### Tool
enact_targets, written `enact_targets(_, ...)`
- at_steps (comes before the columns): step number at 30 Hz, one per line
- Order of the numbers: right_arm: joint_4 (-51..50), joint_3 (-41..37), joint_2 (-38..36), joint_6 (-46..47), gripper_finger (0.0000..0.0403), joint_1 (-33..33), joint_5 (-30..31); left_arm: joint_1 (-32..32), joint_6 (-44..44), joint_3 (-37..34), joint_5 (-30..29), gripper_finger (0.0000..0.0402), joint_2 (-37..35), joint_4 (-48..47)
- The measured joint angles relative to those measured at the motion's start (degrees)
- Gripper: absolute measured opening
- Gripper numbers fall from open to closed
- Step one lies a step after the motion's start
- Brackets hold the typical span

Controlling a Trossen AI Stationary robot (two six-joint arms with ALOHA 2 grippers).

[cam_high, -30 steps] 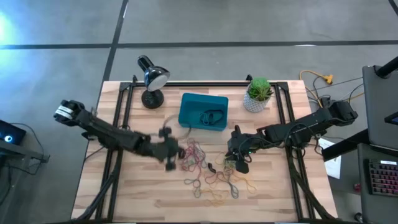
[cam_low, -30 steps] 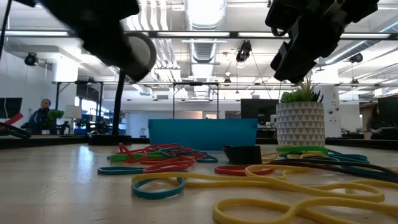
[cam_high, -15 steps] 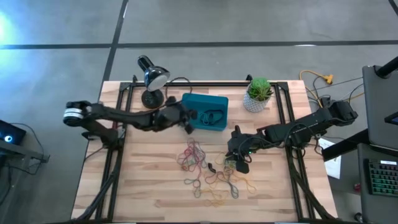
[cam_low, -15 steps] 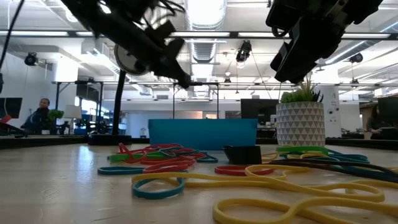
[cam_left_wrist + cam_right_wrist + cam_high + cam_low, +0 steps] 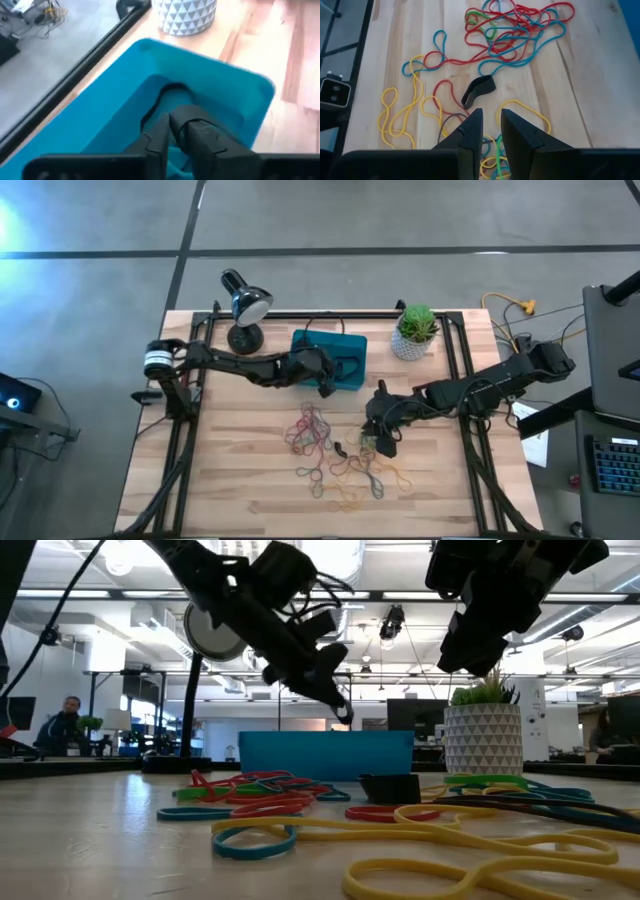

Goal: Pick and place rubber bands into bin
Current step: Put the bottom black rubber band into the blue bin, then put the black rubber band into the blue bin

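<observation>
The rubber bands (image 5: pixel 330 450) lie in a loose coloured tangle on the wooden table, near and wide in the low view (image 5: pixel 300 805) and below the right fingers in the right wrist view (image 5: pixel 510 35). The teal bin (image 5: pixel 350 342) stands at the far side and holds a few dark bands (image 5: pixel 159 100). My left gripper (image 5: pixel 327 385) hangs slightly open over the bin's near part, above its rim (image 5: pixel 344 712); a dark band shows between its fingers (image 5: pixel 172 131). My right gripper (image 5: pixel 380 442) hovers over the tangle's right side, narrowly open (image 5: pixel 491 125) and touching nothing. My left gripper is slightly open above the inside of the bin, pointing down at a slant. A dark band shows between its fingers in the left wrist view.
A black desk lamp (image 5: pixel 243 310) stands left of the bin and a white plant pot (image 5: pixel 413 332) to its right (image 5: pixel 483 735). Black rails run along the table's far and side edges. A short black band (image 5: pixel 479 89) lies beside the tangle. A person sits far off (image 5: pixel 68 720).
My left gripper has swung from the left side of the tangle toward the far edge and to the right, ending over the bin. My right arm has kept still, and the bands on the table have not moved.
</observation>
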Motion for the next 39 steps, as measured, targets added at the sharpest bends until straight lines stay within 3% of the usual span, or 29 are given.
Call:
enact_targets(9, 0.56, 0.00, 0.00, 2.78, 0.0062, 0.00, 0.25, 0.50, 0.01, 0.83, -0.59, 0.0122, -1.57, -2.96)
enact_targets(13, 1.57, 0.00, 0.00, 3.15, 0.0059, 0.00, 0.25, 0.55, -0.07, 2.82, 0.69, 0.0134, -1.51, -11.35)
enact_targets(19, 3.49, 0.00, 0.02, 3.14, 0.0061, 0.00, 0.25, -0.39, -0.01, 3.40, 2.74, 0.0134, -2.75, -13.42)
enact_targets(22, 5.02, 0.00, 0.02, 2.90, 0.0059, 0.00, 0.25, -1.18, 0.04, 3.20, 6.68, 0.0134, -5.80, -13.63)
enact_targets(26, 7.60, 0.00, 1.40, 1.32, 0.0060, 0.00, 0.14, -2.60, 3.26, 1.27, 16.50, 0.0134, -11.04, -15.27)
enact_targets(35, 23.29, 1.72, 15.88, 0.87, 0.0070, 0.76, -6.26, -5.27, 7.75, -8.95, 18.11, 0.0135, -24.13, -17.46)
enact_targets(39, 19.52, 5.49, 22.24, 5.83, 0.0077, 2.16, -1.85, -5.27, 7.51, -13.65, 17.66, 0.0135, -29.05, -17.05)
